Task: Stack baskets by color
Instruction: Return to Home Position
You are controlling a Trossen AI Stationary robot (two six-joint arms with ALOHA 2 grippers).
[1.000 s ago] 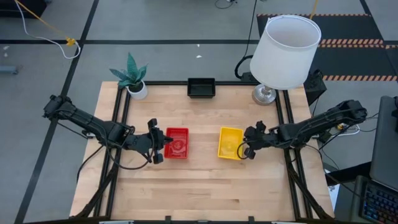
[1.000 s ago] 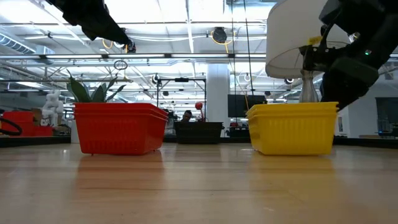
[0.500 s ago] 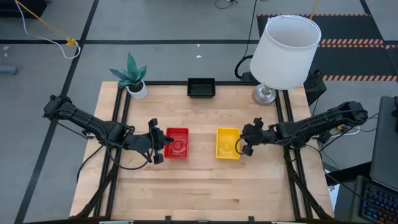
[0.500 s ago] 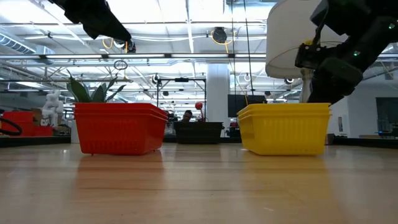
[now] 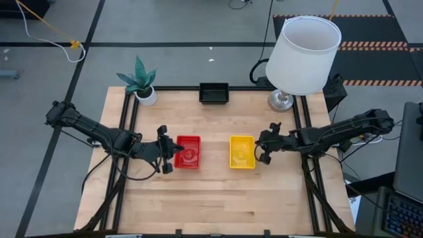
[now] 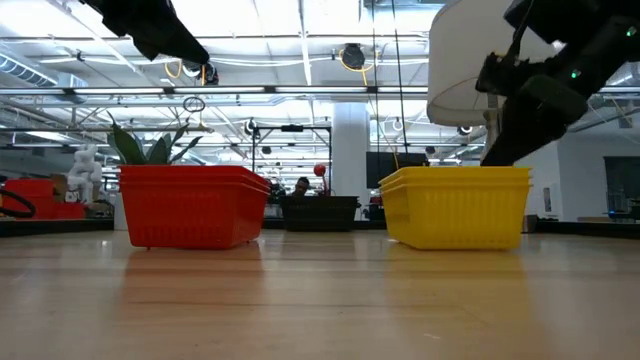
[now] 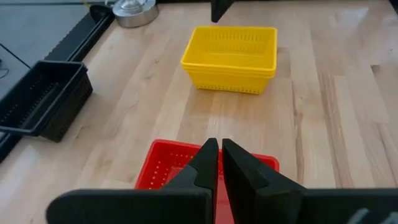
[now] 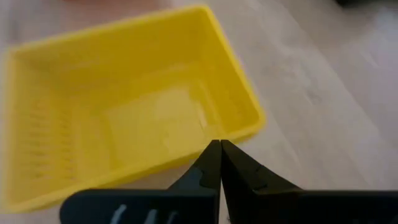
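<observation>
A stack of red baskets (image 5: 188, 152) stands left of the table's middle, and a stack of yellow baskets (image 5: 242, 152) stands right of it. Both rest flat on the wood on their bottoms (image 6: 455, 240). Black baskets (image 5: 213, 93) sit at the far edge. My left gripper (image 5: 173, 151) is shut and hovers above the red stack's left side (image 7: 180, 168). My right gripper (image 5: 258, 153) is shut, just right of the yellow stack's right rim, slanting down. My right gripper's shut fingertips (image 8: 214, 152) stand at the right rim (image 8: 245, 121) of the yellow stack, coming slanting down from the table's right. I cannot tell whether they touch the rim. The stack sits flat on the table.
A lamp with a white shade (image 5: 304, 56) stands at the far right corner, and a potted plant (image 5: 144, 92) at the far left. Bare wood lies between the two stacks and toward the near edge (image 5: 211, 205).
My right gripper has gone toward the table's left with its shut fingers against the yellow stack, which slid a short way toward the red one. The gripper has then risen a little and rolled. The red stack and my left gripper have kept still.
</observation>
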